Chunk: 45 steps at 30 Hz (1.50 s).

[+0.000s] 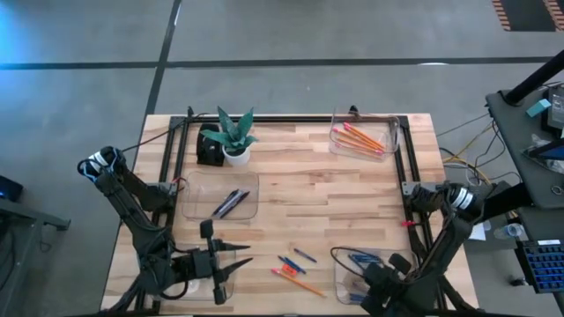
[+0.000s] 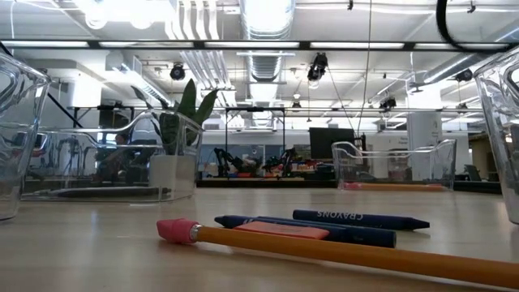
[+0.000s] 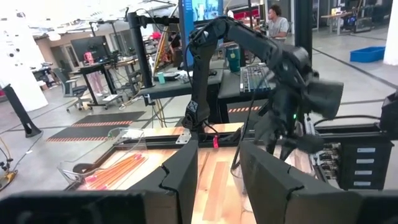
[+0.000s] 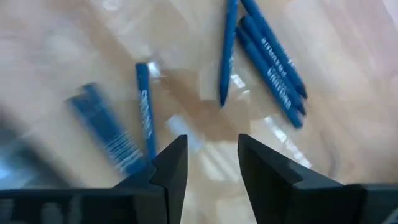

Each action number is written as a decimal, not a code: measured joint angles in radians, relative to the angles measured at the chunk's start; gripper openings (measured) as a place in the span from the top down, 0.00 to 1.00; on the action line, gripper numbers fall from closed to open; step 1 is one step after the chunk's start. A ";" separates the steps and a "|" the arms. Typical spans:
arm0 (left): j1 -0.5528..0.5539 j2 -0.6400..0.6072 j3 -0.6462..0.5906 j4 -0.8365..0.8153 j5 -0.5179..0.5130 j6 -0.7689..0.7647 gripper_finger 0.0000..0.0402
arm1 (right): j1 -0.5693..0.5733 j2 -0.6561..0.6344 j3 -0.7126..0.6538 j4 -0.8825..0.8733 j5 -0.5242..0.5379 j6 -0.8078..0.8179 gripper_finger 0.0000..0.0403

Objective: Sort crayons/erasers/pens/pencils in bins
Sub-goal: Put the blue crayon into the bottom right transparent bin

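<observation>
A: Right gripper where?
B: Over the clear bin at the table's near edge, toward the right corner; fingers apart, nothing between them; blue crayons lying loose on the bin floor right under it, one blurred blue stick off to the side.
A: Left gripper?
B: Near edge, left corner area, just in front of the left bin; jaws part open w/ a gap, holding nothing; wrist cam looks across the table at the right arm.
A: Pencils?
B: Orange bunch in the far-right corner bin; also showing in left wrist cam. One pencil loose on the wood, near edge mid, pink eraser tip visible in low cam.
A: Other loose stuff?
B: Couple blue crayons near that pencil, mid-table toward near edge; low cam shows a flat pink-orange eraser lying up against a crayon, just behind the pencil.
A: Left bin contents?
B: Dark pens, few of them, lying diagonal.
A: Anything else?
B: Potted plant at far edge, left of mid, w/ a black box touching it; person seated in the room behind.
</observation>
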 joint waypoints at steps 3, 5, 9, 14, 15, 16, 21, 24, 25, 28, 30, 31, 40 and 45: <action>0.003 0.000 0.000 0.011 0.000 0.000 0.73 | -0.004 -0.063 0.024 -0.027 -0.002 0.027 0.66; 0.003 -0.001 0.000 0.013 0.000 0.000 0.73 | -0.010 -0.096 0.039 -0.057 0.004 0.040 0.66; 0.003 -0.001 0.000 0.013 0.000 0.000 0.73 | -0.019 -0.161 0.055 -0.075 0.139 0.000 0.66; 0.003 -0.001 0.000 0.013 0.000 0.000 0.73 | -0.049 -0.208 0.055 -0.062 0.460 -0.128 0.66; 0.003 -0.001 0.000 0.013 0.000 0.000 0.73 | -0.058 -0.214 0.055 -0.057 0.526 -0.159 0.66; 0.003 -0.001 0.000 0.013 0.000 0.000 0.73 | -0.069 -0.217 0.055 -0.055 0.588 -0.196 0.66; 0.003 -0.001 0.000 0.013 0.000 0.000 0.73 | -0.162 -0.214 0.055 0.017 0.715 -0.353 0.66; 0.003 -0.001 0.000 0.014 0.000 0.000 0.73 | -0.248 -0.199 0.055 0.092 0.622 -0.435 0.66; 0.003 -0.001 0.000 0.014 0.000 0.000 0.73 | -0.281 -0.193 0.055 0.115 0.571 -0.464 0.66; 0.003 -0.001 0.000 0.018 0.000 0.000 0.73 | -0.361 -0.167 0.055 0.160 0.476 -0.524 0.66; 0.003 -0.001 0.000 0.019 0.000 0.000 0.73 | -0.409 -0.153 0.055 0.183 0.417 -0.547 0.66; 0.003 -0.001 0.000 0.019 0.000 0.000 0.73 | -0.433 -0.144 0.055 0.190 0.379 -0.548 0.66; 0.003 -0.002 0.000 0.016 0.000 0.000 0.73 | -0.548 -0.037 0.055 0.347 0.118 -0.656 0.66; 0.003 -0.002 0.000 0.014 0.000 0.000 0.73 | -0.552 0.012 0.055 0.421 0.073 -0.705 0.66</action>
